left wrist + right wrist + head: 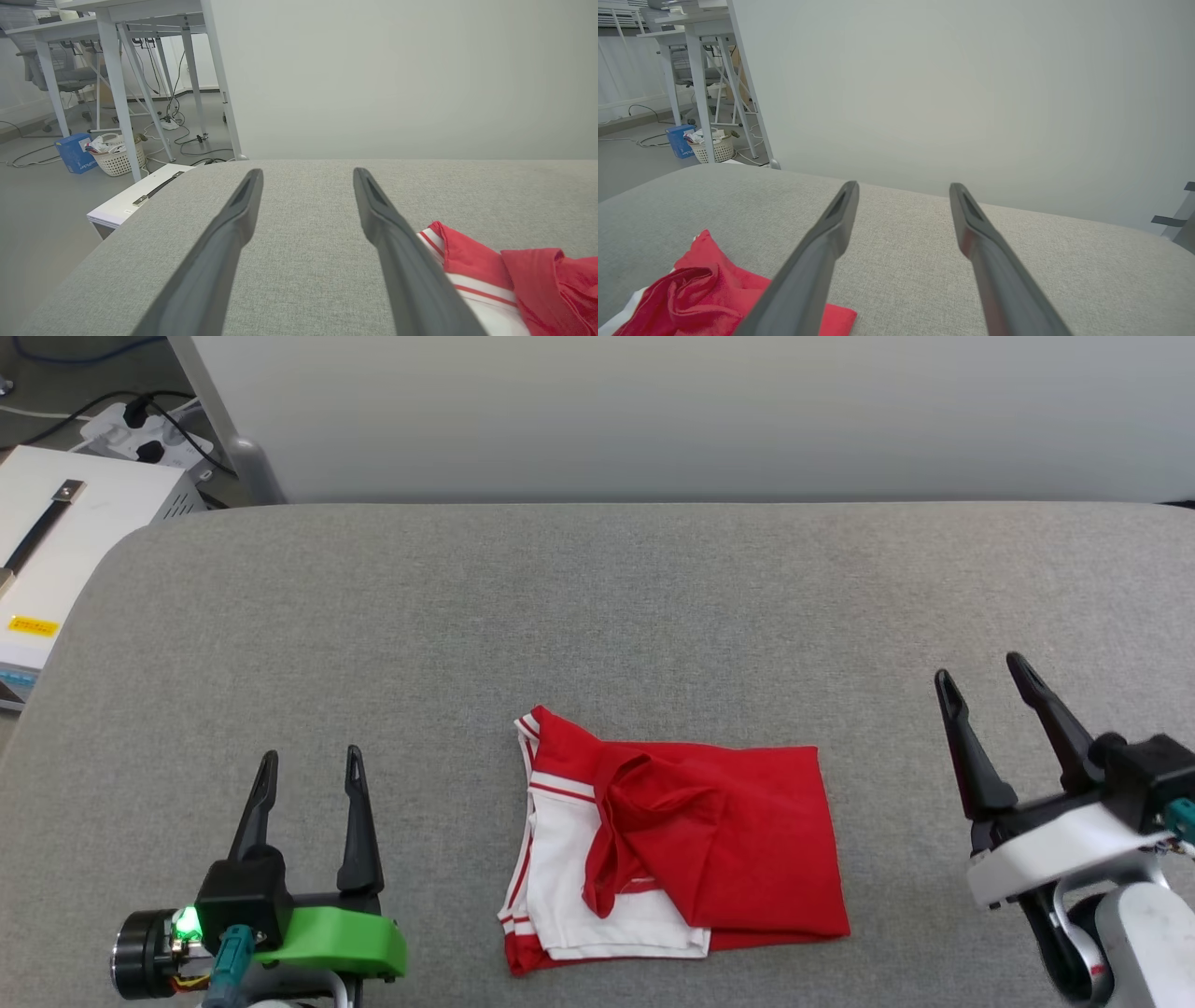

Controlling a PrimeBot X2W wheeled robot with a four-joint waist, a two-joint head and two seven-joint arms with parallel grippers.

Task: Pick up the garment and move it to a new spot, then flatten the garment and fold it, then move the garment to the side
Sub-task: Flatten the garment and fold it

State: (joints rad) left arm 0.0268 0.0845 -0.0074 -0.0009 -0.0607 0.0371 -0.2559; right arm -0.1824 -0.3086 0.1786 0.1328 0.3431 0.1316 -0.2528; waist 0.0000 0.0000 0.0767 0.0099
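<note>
Red garment (756, 840) folded (lettering hidden); L fingers (358, 831), R fingers (967, 747) spread.

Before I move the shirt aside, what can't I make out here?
- Head view: folds of the garment hide its inner faces.
- Left wrist view: bottom and right edges cut it off; the left gripper covers part.
- Right wrist view: bottom left corner cuts it off; the right gripper overlaps it.
</note>
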